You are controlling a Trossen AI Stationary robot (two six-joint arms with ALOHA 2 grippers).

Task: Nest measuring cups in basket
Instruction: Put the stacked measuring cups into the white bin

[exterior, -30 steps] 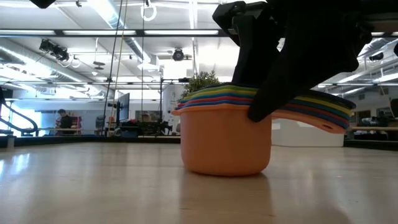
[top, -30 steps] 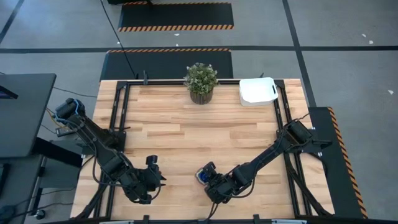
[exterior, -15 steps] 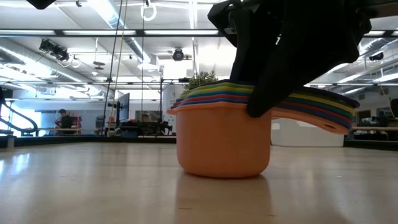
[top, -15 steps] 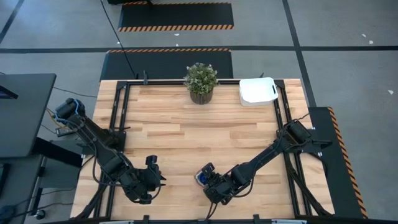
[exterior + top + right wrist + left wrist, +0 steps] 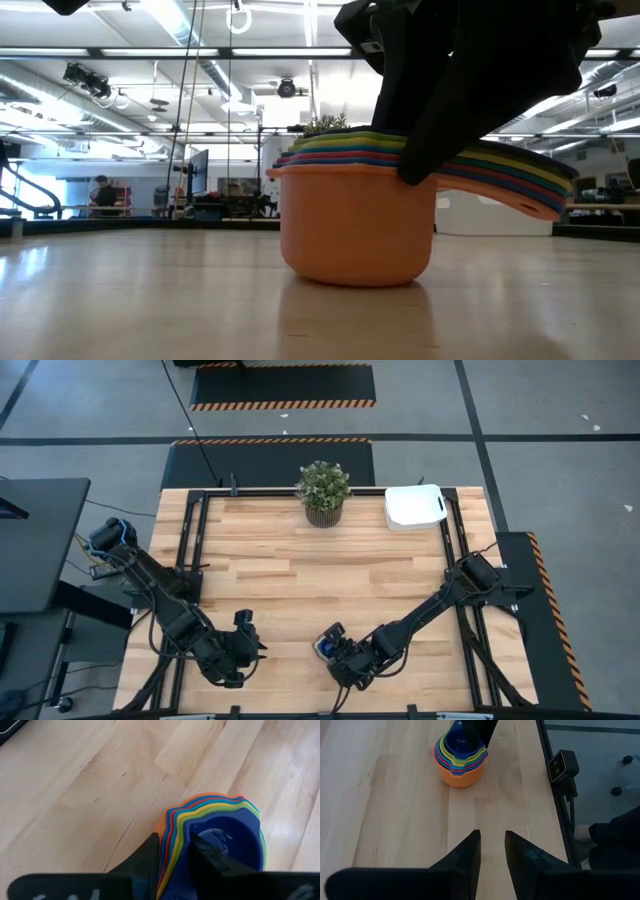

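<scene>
The measuring cups (image 5: 325, 647) are nested in one stack, orange outermost and blue innermost, near the table's near edge at its middle. The low view shows the stack (image 5: 355, 230) base down on the wood, with the handles (image 5: 530, 190) fanned out to one side. My right gripper (image 5: 336, 652) is shut on the stack's rim. The white basket (image 5: 414, 506) sits at the far right corner, far from the stack. My left gripper (image 5: 245, 632) waits at the near left with its fingers (image 5: 492, 845) a little apart, holding nothing. My right gripper (image 5: 172, 855) pinches the stacked rims (image 5: 175, 827). One finger (image 5: 150, 852) is outside the orange wall and the other (image 5: 207, 852) is inside the blue cup. It comes slanting down from above and from the table's right. The stack stands upright with its base on the table.
A potted plant (image 5: 323, 491) stands at the far edge's middle, left of the basket. The low camera (image 5: 562, 765) is mounted at the near edge close to the stack. Bare wood lies between the stack and the basket. A person (image 5: 100, 195) stands far off in the room.
My right gripper has drawn the cup stack a short way along the table toward the near edge and slightly to the left. The stack has stayed upright, and its base looks to have stayed on the wood. The hold has not changed.
</scene>
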